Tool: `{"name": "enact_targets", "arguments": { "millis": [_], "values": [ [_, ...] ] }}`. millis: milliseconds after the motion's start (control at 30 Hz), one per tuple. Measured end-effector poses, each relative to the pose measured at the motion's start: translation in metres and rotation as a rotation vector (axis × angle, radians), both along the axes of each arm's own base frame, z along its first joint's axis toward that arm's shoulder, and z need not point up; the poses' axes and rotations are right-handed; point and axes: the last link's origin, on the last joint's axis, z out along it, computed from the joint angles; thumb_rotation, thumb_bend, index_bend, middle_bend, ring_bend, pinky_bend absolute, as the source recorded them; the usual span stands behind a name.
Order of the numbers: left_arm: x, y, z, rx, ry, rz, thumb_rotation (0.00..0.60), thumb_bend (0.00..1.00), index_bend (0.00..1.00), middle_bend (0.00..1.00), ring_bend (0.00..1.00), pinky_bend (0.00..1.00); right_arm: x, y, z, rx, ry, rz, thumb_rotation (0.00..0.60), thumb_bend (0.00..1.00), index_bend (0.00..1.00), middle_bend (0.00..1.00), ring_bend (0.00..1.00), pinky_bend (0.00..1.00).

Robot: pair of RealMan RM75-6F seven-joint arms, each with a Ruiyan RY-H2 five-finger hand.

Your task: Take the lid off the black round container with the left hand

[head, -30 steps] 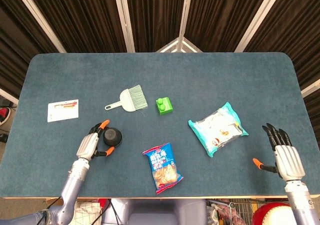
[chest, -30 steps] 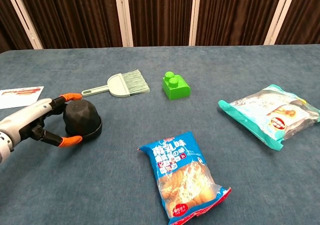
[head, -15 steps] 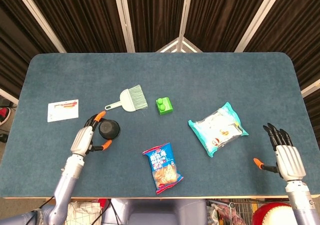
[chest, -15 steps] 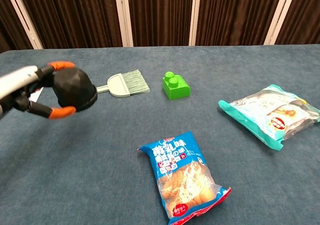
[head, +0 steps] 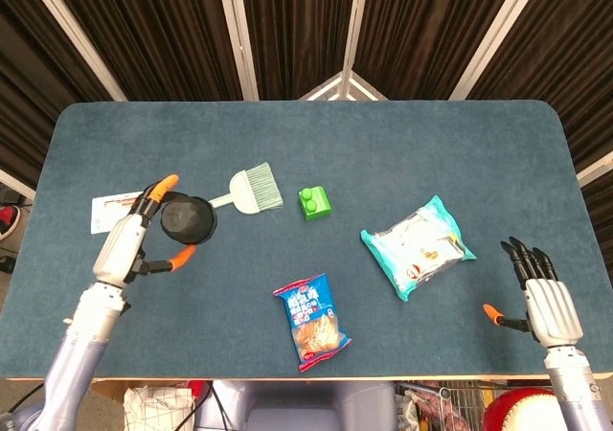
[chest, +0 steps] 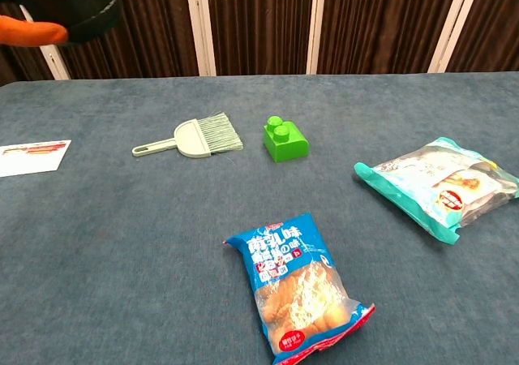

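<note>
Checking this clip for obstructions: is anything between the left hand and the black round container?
Nothing visible. The left hand already grips the black round container, raised clear of the table; an orange fingertip sits against its edge in the chest view. No separate lid can be told apart. The brush lies beside it, apart.

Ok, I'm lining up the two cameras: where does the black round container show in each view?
Head view: black round container left of centre, held by the left hand, just left of the small brush.
Chest view: container at the top left corner, partly cut off, well above the table.
Shared landmark: the green block.
</note>
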Motion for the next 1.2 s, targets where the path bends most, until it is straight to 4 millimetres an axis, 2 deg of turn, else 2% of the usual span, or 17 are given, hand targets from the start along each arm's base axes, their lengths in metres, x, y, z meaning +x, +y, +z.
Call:
{"name": "enact_targets", "arguments": {
  "millis": [100,267,367,433,533,633,733,867,933,1000,1200],
  "values": [
    [-0.014,0.001,-0.010,-0.042,0.021,0.037,0.600,0.55,0.07,0.31,0.00,0.00,0.002,0.000,0.000,0.000,-0.004,0.002,0.600,0.21,0.00,0.03,0.11,0.04],
    [-0.046,0.011,-0.049,-0.123,0.089,0.106,0.600,0.55,0.07,0.30,0.00,0.00,0.002,-0.001,0.002,-0.005,-0.009,0.006,0.600,0.21,0.00,0.03,0.11,0.04],
    [-0.048,0.016,-0.074,-0.160,0.110,0.114,0.600,0.55,0.07,0.30,0.00,0.00,0.002,0.000,0.002,-0.006,-0.010,0.004,0.600,0.21,0.00,0.03,0.11,0.04],
    [-0.042,0.017,-0.080,-0.162,0.123,0.099,0.600,0.55,0.07,0.30,0.00,0.00,0.001,0.000,0.003,-0.007,-0.014,0.004,0.600,0.21,0.00,0.03,0.11,0.04],
    [-0.031,0.018,-0.075,-0.140,0.116,0.075,0.600,0.55,0.08,0.30,0.00,0.00,0.001,0.000,0.005,-0.011,-0.018,0.005,0.600,0.21,0.00,0.03,0.11,0.04],
    [-0.012,0.015,-0.062,-0.102,0.088,0.035,0.600,0.55,0.08,0.31,0.00,0.00,0.000,0.001,0.006,-0.016,-0.021,0.007,0.600,0.21,0.00,0.03,0.11,0.04],
    [0.011,0.010,-0.039,-0.052,0.053,-0.013,0.600,0.55,0.08,0.31,0.00,0.00,0.002,0.002,0.008,-0.019,-0.024,0.013,0.600,0.21,0.00,0.03,0.11,0.04],
    [0.027,0.000,-0.010,-0.004,0.031,-0.041,0.600,0.55,0.08,0.31,0.00,0.00,0.002,0.004,0.006,-0.014,-0.022,0.013,0.600,0.21,0.00,0.03,0.11,0.04],
    [0.025,-0.003,-0.006,-0.008,0.038,-0.035,0.600,0.55,0.08,0.31,0.00,0.00,0.002,0.005,0.006,-0.012,-0.021,0.012,0.600,0.21,0.00,0.03,0.11,0.04],
    [0.018,-0.002,-0.012,-0.025,0.050,-0.015,0.600,0.55,0.08,0.31,0.00,0.00,0.002,0.003,0.005,-0.010,-0.021,0.012,0.600,0.21,0.00,0.03,0.11,0.04],
    [-0.027,0.014,-0.054,-0.120,0.134,0.097,0.600,0.55,0.07,0.30,0.00,0.00,0.003,0.000,0.005,-0.012,-0.019,0.011,0.600,0.21,0.00,0.03,0.11,0.04]
  ]
}}
